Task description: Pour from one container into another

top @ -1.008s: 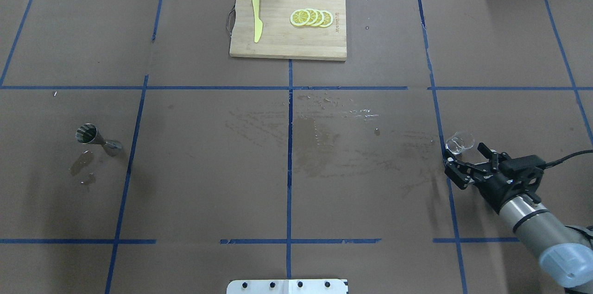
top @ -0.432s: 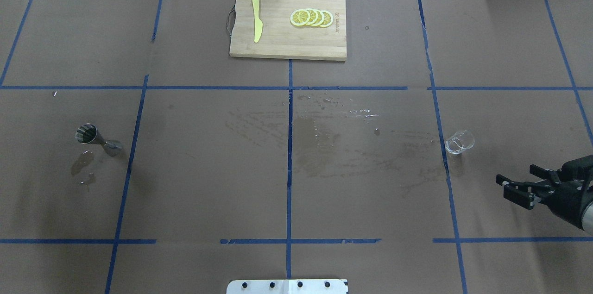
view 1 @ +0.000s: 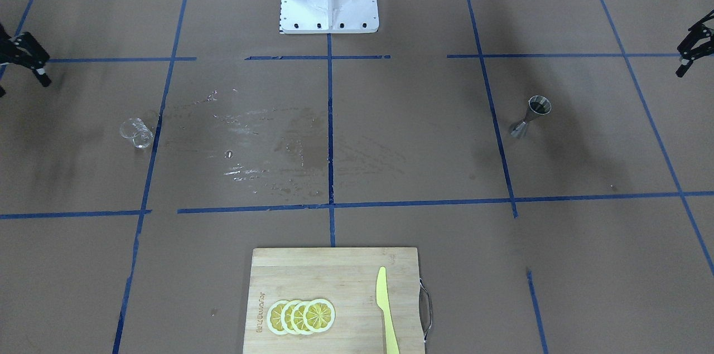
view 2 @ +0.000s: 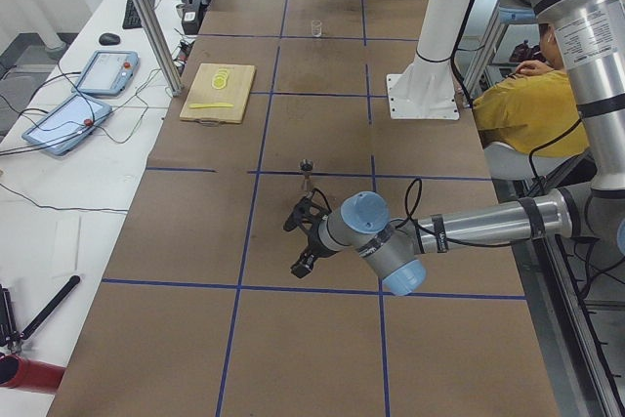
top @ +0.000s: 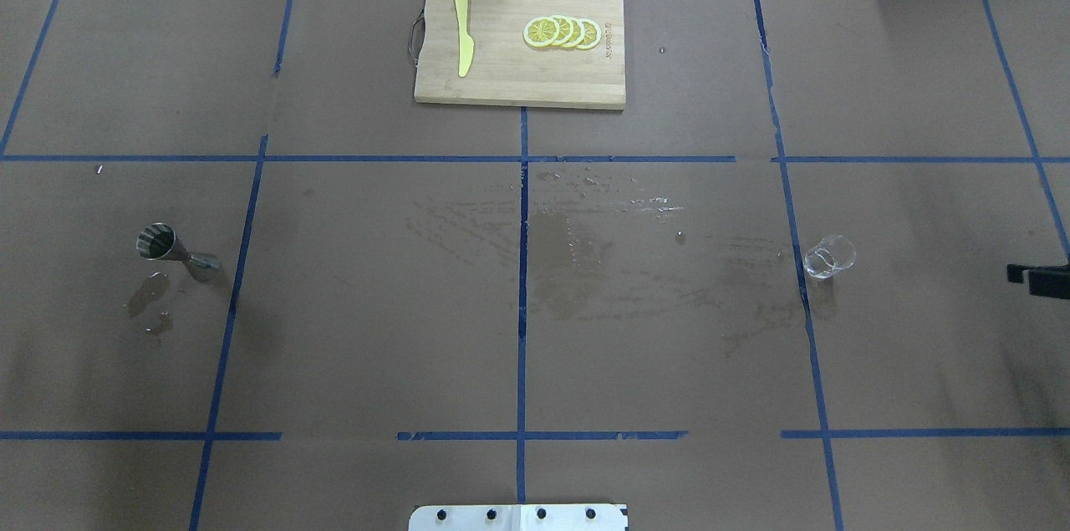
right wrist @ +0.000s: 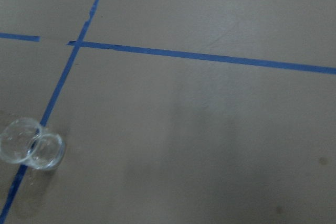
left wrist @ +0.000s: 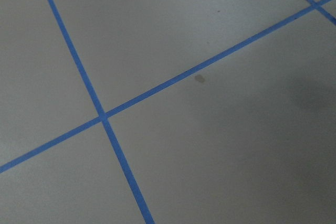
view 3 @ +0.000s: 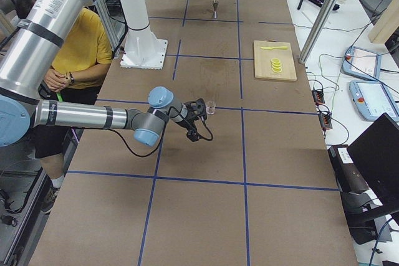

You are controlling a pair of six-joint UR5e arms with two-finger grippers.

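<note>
Your small clear glass cup with the pouring lip (top: 829,257) stands upright on the brown paper-covered table (top: 376,330), on the robot's right side, just beside a blue tape line (top: 790,205). You cannot tell whether it holds any liquid. The small silver hourglass-shaped steel jigger (top: 175,253) stands upright on the robot's left side, well apart from the cup, with a dark wet spot (top: 147,295) just beside it. Between the two, the paper shows a broad damp, streaked patch (top: 577,255).

Neither tool holds anything. The right gripper (view 3: 197,116) hangs near the cup without touching it, its fingers spread apart; the overhead view catches only a black tip at the right edge. The left gripper (view 2: 293,247) hovers well above the table, off to the outer side of the jigger, its fingers also wide apart and empty.

At the far side lies a rectangular bamboo cutting board (top: 518,84) carrying a yellow plastic knife (top: 462,33) and a fanned row of lemon slices (top: 562,32).
</note>
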